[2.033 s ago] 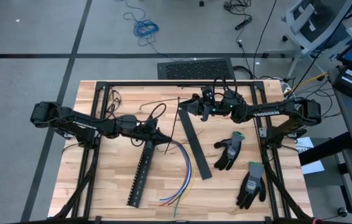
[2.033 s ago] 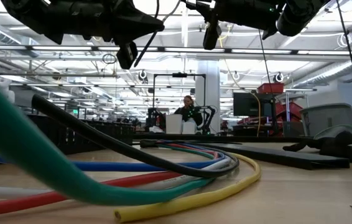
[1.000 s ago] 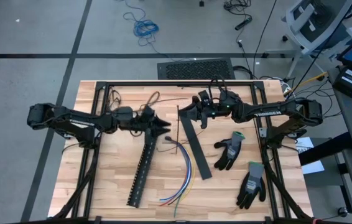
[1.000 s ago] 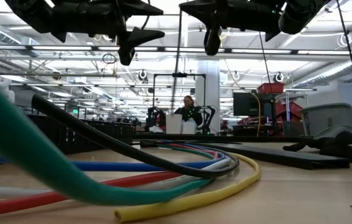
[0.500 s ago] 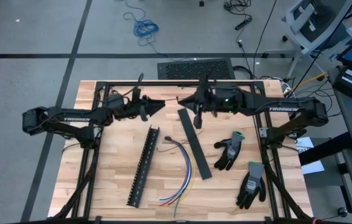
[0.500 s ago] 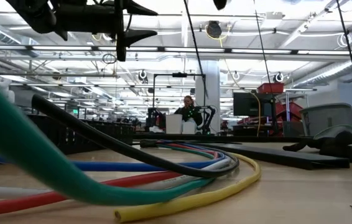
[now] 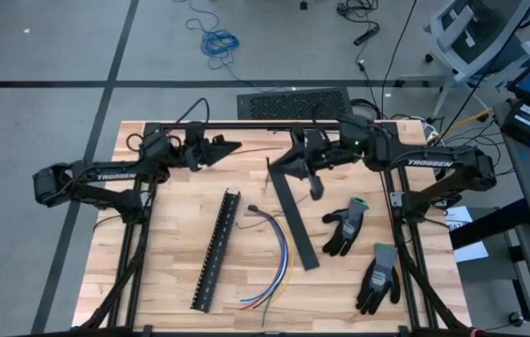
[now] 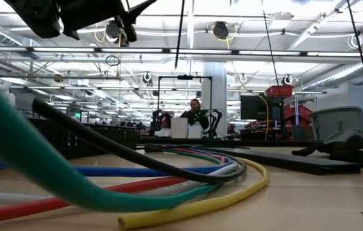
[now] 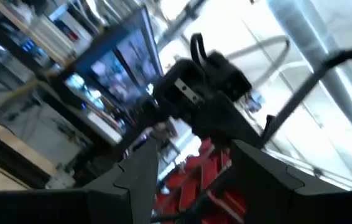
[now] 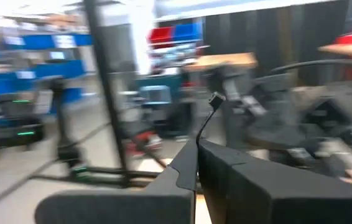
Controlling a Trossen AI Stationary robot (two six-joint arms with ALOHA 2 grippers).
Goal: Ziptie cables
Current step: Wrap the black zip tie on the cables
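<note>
Both arms have pulled up, the left also back toward the far edge: left hand [image 7: 230, 146] spread and empty, right hand [image 7: 314, 190] clenched around a thin dark strand. Cables [image 7: 275, 255] lie loose mid-worktop [image 7: 171, 234], nothing tied yet.

In the low view the cables [image 8: 168, 173] are blurred and cut off at the left edge. Both wrist views are blurred.
</note>
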